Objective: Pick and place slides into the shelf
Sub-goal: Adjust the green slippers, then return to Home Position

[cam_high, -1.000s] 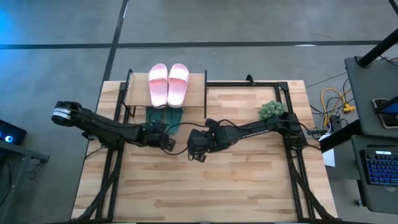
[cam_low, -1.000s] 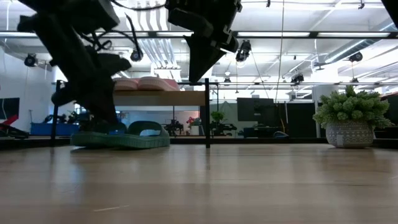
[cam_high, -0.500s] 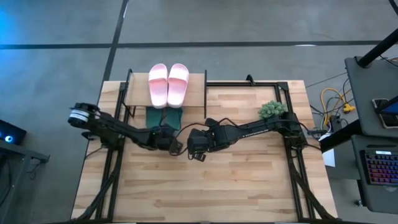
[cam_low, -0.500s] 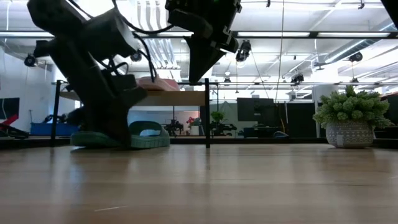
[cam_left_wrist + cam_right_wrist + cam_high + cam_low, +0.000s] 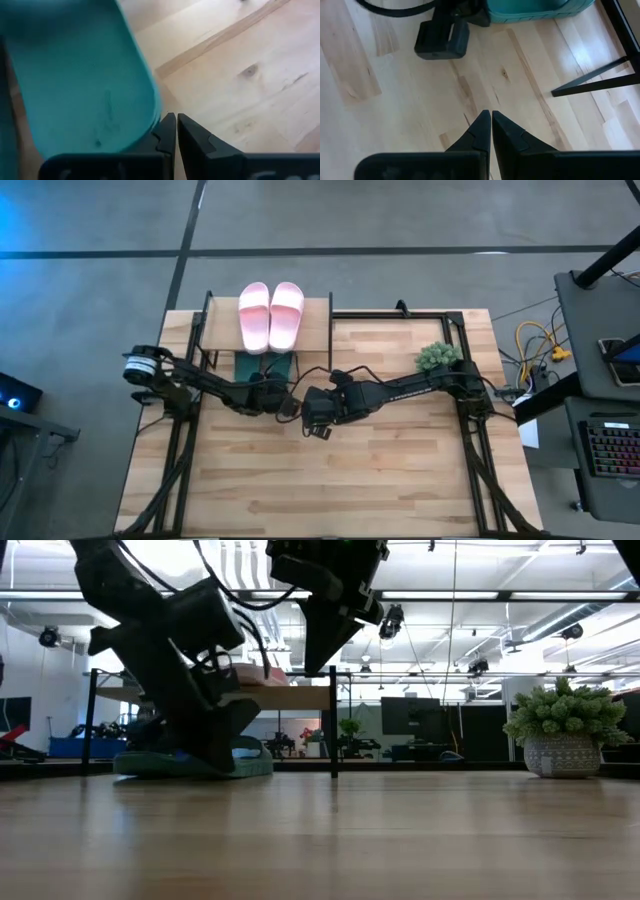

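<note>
— Left gripper (image 5: 176,131) first: I see its fingers pressed together with nothing between them; it sits low on the table (image 5: 400,470), right at the heel end of the dark green slides (image 5: 266,366); in my left wrist view a green sole fills the space just beside the fingertips.

— And where are the slides?

— I count two pale pink slides (image 5: 271,314) side by side on the top board of the shelf (image 5: 220,330); the green ones lie on the table under that board, heels poking out toward me; in the low view they rest flat between the shelf's black legs.

— The other arm?

— Right gripper (image 5: 490,125) hangs above bare wood near the table's middle, just beside the left one; fingers clenched on nothing; a potted plant (image 5: 437,357) stands at the far right.
</note>
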`<state>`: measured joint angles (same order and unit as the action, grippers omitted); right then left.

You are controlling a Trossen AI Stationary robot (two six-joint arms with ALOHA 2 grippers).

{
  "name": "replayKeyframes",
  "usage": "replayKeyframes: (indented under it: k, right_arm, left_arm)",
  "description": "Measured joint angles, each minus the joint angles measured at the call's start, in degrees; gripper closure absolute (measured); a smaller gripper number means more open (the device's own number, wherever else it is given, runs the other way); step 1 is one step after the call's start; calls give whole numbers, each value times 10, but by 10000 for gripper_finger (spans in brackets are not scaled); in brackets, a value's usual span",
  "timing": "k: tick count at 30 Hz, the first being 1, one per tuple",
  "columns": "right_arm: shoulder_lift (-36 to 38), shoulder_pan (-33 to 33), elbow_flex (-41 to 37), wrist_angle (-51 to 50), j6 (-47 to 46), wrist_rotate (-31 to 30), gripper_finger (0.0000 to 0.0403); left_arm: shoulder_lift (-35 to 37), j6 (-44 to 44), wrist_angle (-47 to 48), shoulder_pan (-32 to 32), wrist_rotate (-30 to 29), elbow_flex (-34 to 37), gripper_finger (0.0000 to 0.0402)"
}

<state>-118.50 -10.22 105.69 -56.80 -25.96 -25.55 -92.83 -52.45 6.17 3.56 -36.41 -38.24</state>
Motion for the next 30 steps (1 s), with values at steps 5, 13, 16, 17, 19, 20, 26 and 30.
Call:
replayKeyframes:
  k: [5, 13, 16, 17, 19, 20, 26, 30]
  right_arm:
    - [0, 0, 0, 0, 0, 0, 394]
    - [3, -2, 0, 1, -18, 0, 394]
    - [17, -3, -1, 13, -19, 22, 394]
    - [26, -3, -1, 22, -13, 40, 394]
    - [44, -3, -1, 37, 4, 62, 394]
    - [57, -3, -1, 44, 13, 66, 394]
    - [151, 20, -65, 63, 59, 89, 394]
    - [237, 44, -158, 103, 32, 87, 394]
  left_arm:
    - [29, 23, 2, -1, 2, -5, 398]
    - [141, 65, 13, 52, 51, 2, 398]
    - [214, 89, 18, 81, 78, 2, 398]
    - [243, 97, 19, 90, 95, 3, 398]
    - [295, 112, 18, 104, 126, 3, 398]
    - [324, 117, 18, 111, 131, 7, 398]
    - [469, 147, 19, 116, 129, 25, 398]
    - [533, 155, 24, 115, 115, 40, 398]
